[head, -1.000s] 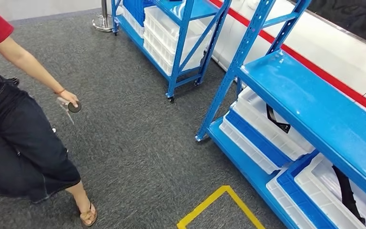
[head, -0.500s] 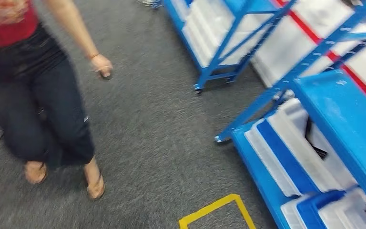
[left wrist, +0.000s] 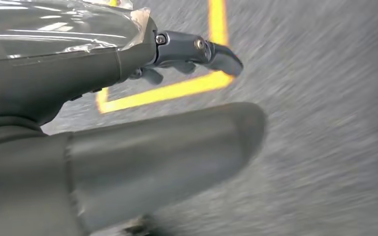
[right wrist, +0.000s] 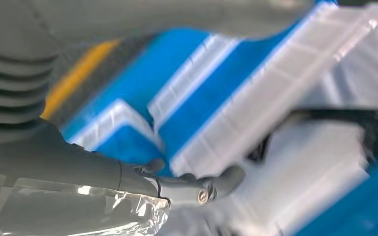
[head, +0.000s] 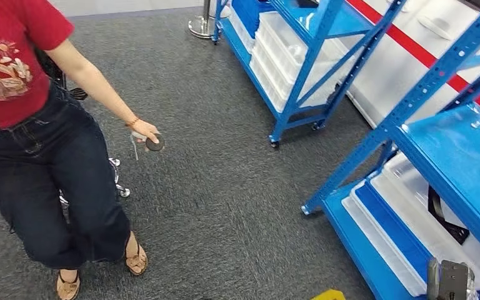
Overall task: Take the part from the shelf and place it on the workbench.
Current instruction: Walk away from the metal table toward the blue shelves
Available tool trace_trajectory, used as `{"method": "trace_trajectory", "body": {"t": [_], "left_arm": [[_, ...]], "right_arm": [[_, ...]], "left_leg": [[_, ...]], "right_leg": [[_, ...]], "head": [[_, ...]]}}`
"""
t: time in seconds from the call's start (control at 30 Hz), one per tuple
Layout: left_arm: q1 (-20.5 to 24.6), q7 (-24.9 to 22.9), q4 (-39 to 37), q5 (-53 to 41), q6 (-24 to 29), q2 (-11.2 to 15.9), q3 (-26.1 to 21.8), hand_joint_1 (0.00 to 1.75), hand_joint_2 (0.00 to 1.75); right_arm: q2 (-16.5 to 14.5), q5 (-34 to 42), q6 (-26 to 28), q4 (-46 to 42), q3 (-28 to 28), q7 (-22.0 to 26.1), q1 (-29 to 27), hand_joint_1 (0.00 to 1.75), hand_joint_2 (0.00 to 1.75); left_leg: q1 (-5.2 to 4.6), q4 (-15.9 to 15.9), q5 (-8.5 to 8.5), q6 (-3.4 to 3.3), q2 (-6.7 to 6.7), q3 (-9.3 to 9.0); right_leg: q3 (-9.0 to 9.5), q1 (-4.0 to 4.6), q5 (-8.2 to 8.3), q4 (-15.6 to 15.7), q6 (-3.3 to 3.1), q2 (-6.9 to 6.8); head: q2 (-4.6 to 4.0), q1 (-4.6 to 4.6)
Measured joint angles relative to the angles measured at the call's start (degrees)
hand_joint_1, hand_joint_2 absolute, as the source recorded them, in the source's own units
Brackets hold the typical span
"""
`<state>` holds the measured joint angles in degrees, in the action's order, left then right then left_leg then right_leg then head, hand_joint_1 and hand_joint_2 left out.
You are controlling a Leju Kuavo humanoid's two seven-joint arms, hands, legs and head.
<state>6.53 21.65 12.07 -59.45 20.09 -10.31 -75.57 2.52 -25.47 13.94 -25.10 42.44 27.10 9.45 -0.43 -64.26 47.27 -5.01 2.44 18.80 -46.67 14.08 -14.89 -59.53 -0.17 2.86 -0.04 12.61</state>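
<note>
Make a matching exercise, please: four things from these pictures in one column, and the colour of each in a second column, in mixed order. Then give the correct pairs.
Things:
1. shelf frame
2. person's shirt
3. floor tape
4. bins on the lower shelf

Colours:
A. yellow
B. white
C. blue
D. red

Pairs: 1-C, 2-D, 3-A, 4-B
</note>
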Motion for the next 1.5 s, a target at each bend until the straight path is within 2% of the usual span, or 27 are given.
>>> {"method": "trace_trajectory", "body": {"t": [0.1,0.17,0.27,0.3,0.37,0.43,0.5,0.53,0.6,0.63,0.67,0.7,0.77,0.8,0.83,0.87,0.93,1.0,1.03,1.13,1.17,1.2,1.27,1.3,1.37,1.47,1.5], "left_arm": [[0.0,0.8,1.0,0.5,0.0,1.4,0.0,0.00,0.00],[-0.1,3.7,1.6,1.5,0.0,2.2,0.0,0.00,0.00],[0.5,8.1,2.9,4.0,-1.3,3.0,-0.1,0.00,0.00],[0.8,8.8,3.3,4.7,-2.0,3.2,-0.1,0.00,0.00],[1.6,8.8,3.9,5.7,-2.9,3.7,0.0,0.00,0.00],[2.1,5.5,4.0,6.1,-2.0,4.1,0.0,0.00,0.00],[1.7,0.0,3.6,5.3,-0.9,4.8,0.1,0.00,0.00],[1.1,-2.9,3.5,4.3,-0.7,5.3,0.2,0.00,0.00],[-0.7,-8.3,3.2,1.8,-1.2,6.0,0.8,0.00,0.00],[-1.5,-10.1,3.0,0.6,-1.7,6.2,1.2,0.00,0.00],[-2.1,-11.3,2.8,-0.5,-2.4,6.4,1.7,0.00,0.00],[-2.4,-11.7,2.7,-1.2,-3.2,6.5,2.2,0.00,0.00],[-2.6,-11.8,2.4,-2.0,-4.4,6.6,3.3,0.00,0.00],[-2.6,-11.7,2.3,-2.1,-4.8,6.5,3.7,0.00,0.00],[-2.5,-11.6,2.2,-2.3,-5.1,6.4,4.1,0.00,0.00],[-2.4,-11.4,2.1,-2.5,-5.4,6.2,4.4,0.00,0.00],[-2.1,-11.1,1.9,-2.8,-6.0,5.6,5.0,0.00,0.00],[-1.8,-10.8,1.7,-3.0,-6.4,5.0,5.5,0.00,0.00],[-1.8,-10.7,1.6,-3.0,-6.4,4.8,5.7,0.00,0.00],[-1.9,-10.6,1.5,-3.1,-6.5,4.7,6.1,0.00,0.00],[-2.0,-10.5,1.4,-3.1,-6.6,4.7,6.1,0.00,0.00],[-2.0,-10.4,1.4,-3.0,-6.7,4.7,6.1,0.00,0.00],[-2.1,-10.4,1.4,-2.9,-6.9,4.6,6.1,0.00,0.00],[-2.1,-10.5,1.4,-2.9,-7.0,4.6,6.1,0.00,0.00],[-2.0,-11.0,1.3,-2.9,-6.8,4.3,6.1,0.00,0.00],[-2.0,-12.0,1.2,-3.2,-6.4,3.7,6.2,0.00,0.00],[-2.0,-12.2,1.2,-3.4,-6.4,3.5,6.2,0.00,0.00]], "right_arm": [[-1.6,1.1,0.3,-0.8,-1.4,-2.2,0.9,0.00,0.00],[-2.8,2.5,1.4,-1.3,-1.9,-2.6,1.2,0.00,0.00],[-4.0,3.7,3.3,-2.6,-3.3,-5.1,2.4,0.00,0.00],[-4.2,4.6,3.6,-2.8,-4.0,-6.0,2.9,0.00,0.44],[-4.5,7.6,4.0,-2.7,-5.1,-6.9,3.7,0.00,0.44],[-3.9,10.6,5.8,-1.4,-5.5,-8.8,3.4,0.00,0.44],[-2.8,11.4,10.4,1.1,-5.5,-12.8,1.6,0.00,1.31],[-2.4,10.5,12.7,2.7,-5.6,-15.3,0.3,0.00,1.75],[-2.3,7.5,15.0,5.8,-6.2,-20.8,-2.7,0.00,1.75],[-2.7,6.2,15.2,7.1,-6.8,-23.3,-4.2,0.00,1.75],[-3.4,5.3,15.1,8.4,-7.5,-25.5,-5.5,0.00,1.75],[-4.2,4.8,15.1,9.4,-8.1,-27.1,-6.4,0.00,1.75],[-5.9,4.4,15.3,10.8,-8.9,-29.3,-7.2,0.00,1.75],[-6.5,4.1,15.4,11.2,-9.3,-30.1,-7.3,0.00,1.75],[-7.0,3.7,15.4,11.5,-9.7,-30.9,-7.3,0.00,1.75],[-7.3,3.3,15.5,11.8,-10.1,-31.6,-7.4,0.00,1.75],[-7.5,3.0,15.5,12.1,-10.6,-32.6,-7.7,0.00,1.75],[-7.5,2.9,15.4,12.4,-10.8,-33.0,-7.9,0.00,1.75],[-7.5,2.9,15.4,12.4,-10.9,-33.1,-7.8,0.00,1.75],[-7.6,2.9,15.3,12.6,-11.1,-33.2,-7.8,0.00,1.75],[-7.6,2.9,15.3,12.6,-11.1,-33.2,-8.0,0.00,1.31],[-7.6,2.8,15.2,12.7,-11.1,-33.2,-8.2,0.00,0.87],[-7.6,2.6,15.3,12.8,-11.1,-33.6,-8.4,0.00,0.00],[-7.6,2.5,15.3,12.9,-11.2,-34.0,-8.4,0.00,0.00],[-7.5,2.3,15.2,12.9,-11.1,-35.1,-8.3,0.00,0.00],[-7.5,2.0,15.0,13.0,-11.2,-37.1,-8.4,0.00,0.00],[-7.5,2.0,15.0,13.0,-11.2,-37.7,-8.5,0.00,0.00]], "left_leg": [[-1.18,-6.0,0.27,0.61,-1.00,4.51],[-1.58,-6.0,-1.78,0.87,-2.04,5.86],[-2.42,0.0,-7.07,1.43,-2.97,3.17],[-2.81,1.6,-8.00,1.73,-3.02,2.54],[-3.42,3.9,-8.33,2.19,-2.90,2.42],[-3.29,5.8,-8.86,1.61,-2.62,2.53],[-2.65,6.8,-10.24,0.21,-2.19,3.05],[-2.42,7.0,-10.80,-0.23,-1.96,3.37],[-1.65,7.2,-11.43,-0.15,-1.25,4.01],[-1.17,7.2,-11.59,0.14,-0.81,4.29],[-0.63,7.1,-11.73,0.51,-0.33,4.55],[-0.11,7.1,-11.82,0.93,0.09,4.79],[0.74,7.2,-11.84,1.97,0.95,4.84],[1.01,7.3,-11.77,2.60,1.33,4.72],[1.24,7.5,-11.68,3.29,1.61,4.42],[1.48,7.7,-11.55,3.98,1.80,4.01],[2.03,8.5,-11.30,5.28,1.87,2.98],[2.42,7.6,-10.04,5.80,0.53,2.59],[2.42,5.4,-8.54,5.72,-0.47,3.41],[2.08,-5.5,-3.35,5.13,-2.34,9.58],[2.00,-7.3,-3.14,5.04,-2.48,11.03],[1.94,-7.1,-4.19,4.92,-2.55,11.38],[1.91,-1.3,-8.27,4.56,-2.75,9.05],[1.84,2.0,-10.11,4.40,-2.97,7.68],[1.59,5.4,-11.90,4.05,-3.17,6.39],[1.36,5.7,-13.34,3.22,-2.51,6.86],[1.48,5.8,-13.93,2.92,-2.24,7.06]], "right_leg": [[1.97,-1.65,-1.35,0.6,-3.42,-0.30],[2.56,-2.74,-1.83,0.5,-4.64,-0.04],[2.96,-4.19,-1.38,0.5,-5.33,0.66],[2.89,-4.64,-0.85,0.6,-5.47,0.88],[2.47,-5.23,0.64,1.2,-5.57,1.29],[2.02,-5.06,1.97,2.4,-5.45,1.52],[0.33,-5.63,0.24,0.9,-4.36,0.90],[-1.49,-6.64,-1.83,-2.0,-3.47,0.25],[-5.51,-9.24,-5.61,-10.4,-1.41,-0.81],[-6.46,-10.62,-6.60,-13.5,-0.25,-1.30],[-5.95,-12.06,-6.91,-14.4,1.06,-1.78],[-4.01,-13.39,-6.65,-13.0,2.38,-2.26],[2.59,-15.61,-6.08,-5.4,5.02,-3.39],[5.28,-16.01,-6.13,-2.3,5.80,-3.72],[7.14,-16.00,-6.50,-0.4,5.95,-3.88],[7.79,-15.55,-7.13,0.0,5.56,-3.79],[8.69,-14.36,-7.59,0.3,3.74,-3.55],[9.78,-14.20,-7.57,1.5,1.96,-3.31],[10.23,-14.33,-7.35,2.2,1.01,-3.15],[10.01,-13.60,-6.92,2.6,-0.91,-2.44],[9.76,-13.31,-6.75,2.5,-1.15,-2.15],[9.53,-13.04,-6.50,2.5,-1.26,-1.89],[9.04,-12.69,-5.91,2.2,-1.12,-1.42],[8.66,-12.35,-5.71,1.8,-0.96,-1.22],[7.94,-12.01,-5.59,1.1,-0.65,-0.98],[7.35,-12.18,-5.42,0.9,-0.06,-0.96],[6.96,-12.34,-6.14,0.0,0.07,-1.10]], "head": [[0.00,-0.48],[0.00,-1.02],[0.00,-1.42],[0.00,-1.64],[0.00,-2.17],[0.01,-2.85],[0.02,-3.48],[0.02,-3.77],[0.02,-3.78],[0.02,-3.79],[0.02,-3.80],[0.02,-3.82],[0.03,-3.81],[0.03,-3.87],[0.03,-4.10],[0.03,-4.36],[0.04,-4.86],[0.04,-5.24],[0.03,-5.52],[0.03,-6.31],[0.03,-6.43],[0.03,-6.50],[0.03,-6.66],[0.03,-6.74],[0.04,-6.69],[0.03,-6.92],[0.03,-7.01]]}}
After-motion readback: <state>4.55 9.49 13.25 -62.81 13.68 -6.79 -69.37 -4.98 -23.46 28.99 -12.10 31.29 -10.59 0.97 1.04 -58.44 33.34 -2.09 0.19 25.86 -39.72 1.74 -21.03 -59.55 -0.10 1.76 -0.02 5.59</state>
